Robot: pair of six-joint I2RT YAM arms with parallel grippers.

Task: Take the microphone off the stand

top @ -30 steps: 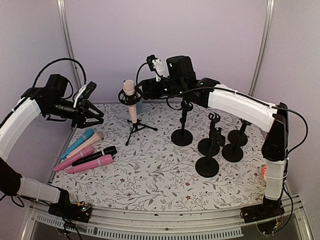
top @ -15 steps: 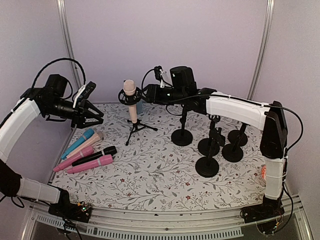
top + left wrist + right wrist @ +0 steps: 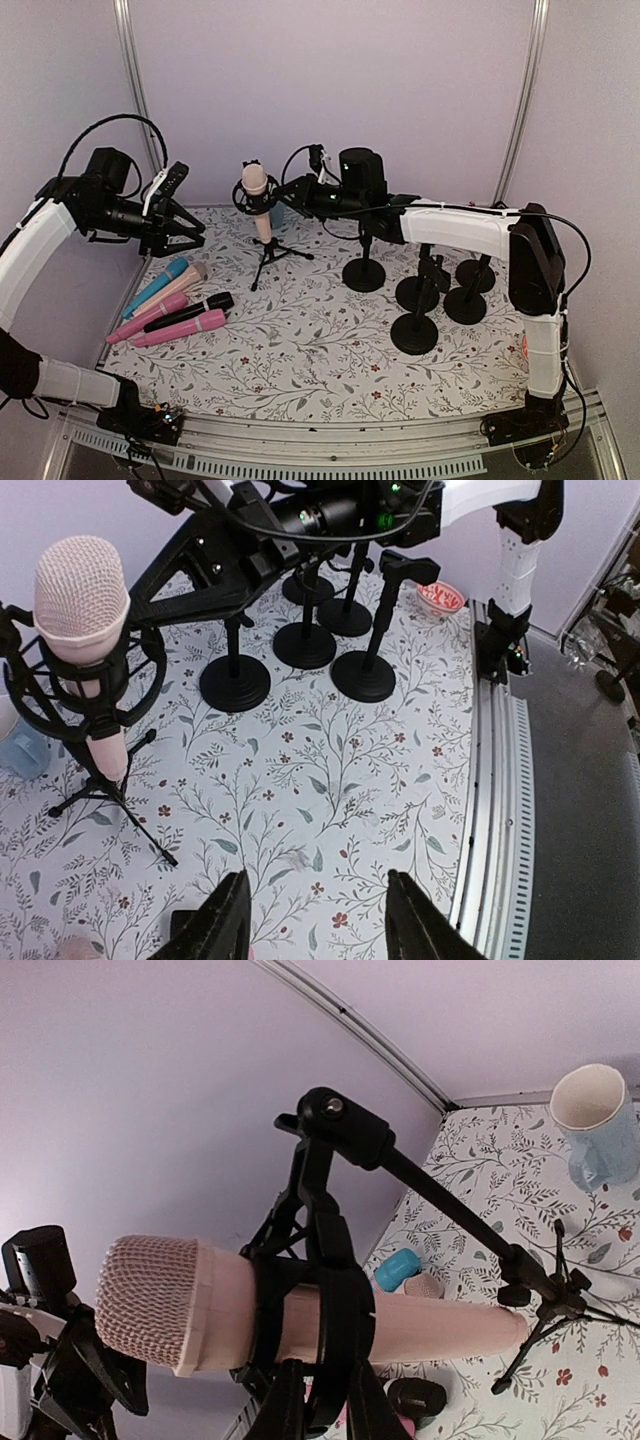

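A pale pink microphone [image 3: 254, 195] sits upright in the black ring holder of a small tripod stand [image 3: 270, 255] at the back of the table. My right gripper [image 3: 273, 197] reaches in from the right at holder height. In the right wrist view its fingers [image 3: 283, 1405] are shut on the black holder ring [image 3: 335, 1310] that wraps the microphone [image 3: 200, 1305]. My left gripper [image 3: 190, 228] hovers to the left of the stand, open with nothing in it [image 3: 315, 920]. From the left wrist, the microphone [image 3: 85, 610] shows at the far left.
Several loose microphones [image 3: 170, 305], blue, pink and black, lie on the flowered mat at the left. Several bare black stands [image 3: 415, 290] crowd the right side. A pale blue cup [image 3: 600, 1125] stands behind the tripod. A red-and-white bowl [image 3: 440, 597] sits at the near right.
My right arm has moved down beside the microphone and its jaws have shut on the holder ring. The stand's feet have stayed in place. The left arm has held still.
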